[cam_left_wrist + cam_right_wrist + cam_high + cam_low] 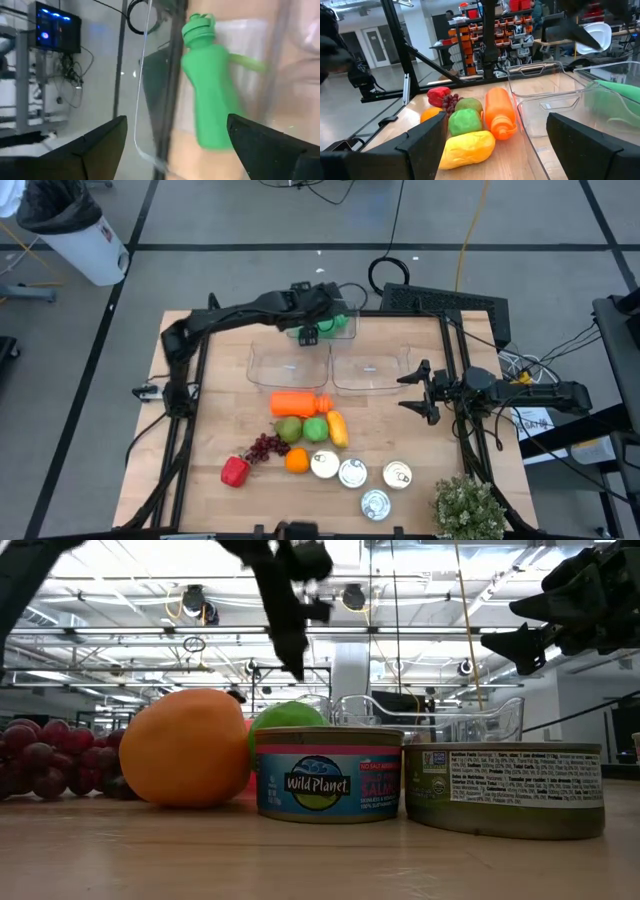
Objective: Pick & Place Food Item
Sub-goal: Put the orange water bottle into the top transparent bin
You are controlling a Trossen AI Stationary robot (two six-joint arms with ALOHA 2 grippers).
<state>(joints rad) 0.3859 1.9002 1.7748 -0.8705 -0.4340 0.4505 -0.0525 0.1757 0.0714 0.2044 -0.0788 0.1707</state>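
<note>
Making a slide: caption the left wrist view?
Left gripper, jaws open, over a green bottle lying in a clear bin.

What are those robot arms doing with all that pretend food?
The left hand hovers open over a green bottle lying in a clear bin at the table's far edge, behind two other clear bins. The right hand waits open beside the bins. An orange bottle, fruit and cans sit on the table.

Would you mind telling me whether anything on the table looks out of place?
The green bottle lies on its side in a clear bin at the table's far edge, behind the other clear bins, apart from the other food. The left claw hovers open above it.
</note>
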